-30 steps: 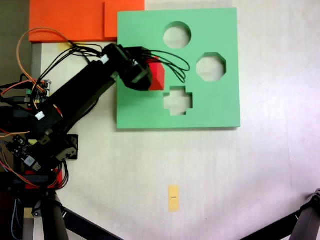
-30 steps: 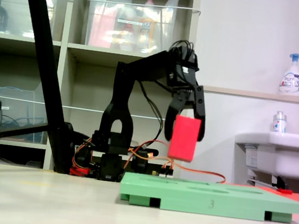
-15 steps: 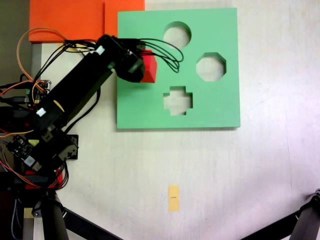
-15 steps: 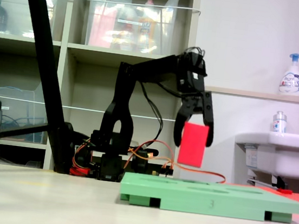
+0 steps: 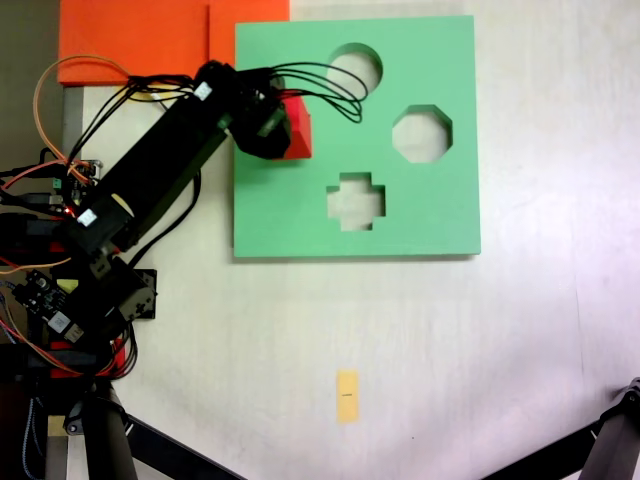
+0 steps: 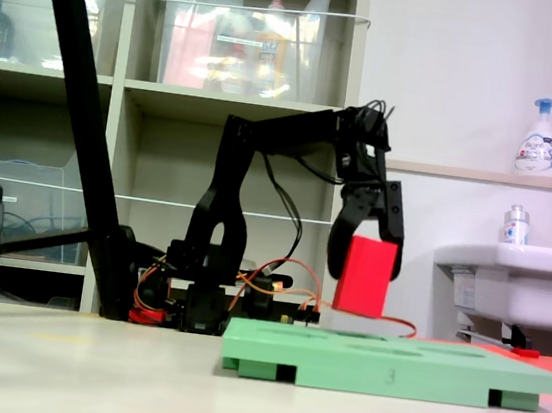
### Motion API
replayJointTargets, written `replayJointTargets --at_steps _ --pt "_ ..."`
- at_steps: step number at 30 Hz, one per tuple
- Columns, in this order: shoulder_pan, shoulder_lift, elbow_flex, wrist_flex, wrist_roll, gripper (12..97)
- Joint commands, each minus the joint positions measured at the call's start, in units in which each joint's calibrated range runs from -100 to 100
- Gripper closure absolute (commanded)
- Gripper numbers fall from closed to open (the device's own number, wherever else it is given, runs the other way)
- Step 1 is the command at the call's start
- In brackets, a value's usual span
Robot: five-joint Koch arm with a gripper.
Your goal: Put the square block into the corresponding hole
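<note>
One red block (image 6: 365, 276) hangs clamped in my gripper (image 6: 364, 268) above the green board (image 5: 440, 215); next I lower it squarely into the square hole beneath, hidden under my arm.

Matt red foam block (image 6: 365, 276), matt green foam board (image 5: 420, 205), black plastic gripper (image 6: 364, 266).

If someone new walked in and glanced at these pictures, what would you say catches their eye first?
Most likely the bright red square block, held in the black gripper above the large green foam board rather than resting on it. In the top-down fixed view the block hangs over the board's upper left part, left of the round cutout, octagonal cutout and cross-shaped cutout. The orange foam sheets glow at the top left corner.
</note>
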Motion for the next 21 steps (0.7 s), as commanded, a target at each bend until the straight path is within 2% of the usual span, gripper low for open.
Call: replayJointTargets --at_steps 1,21 --pt "0.6 0.4 4.0 3.3 -0.2 75.8" --pt "1.3 7.2 4.0 9.0 1.0 73.5"
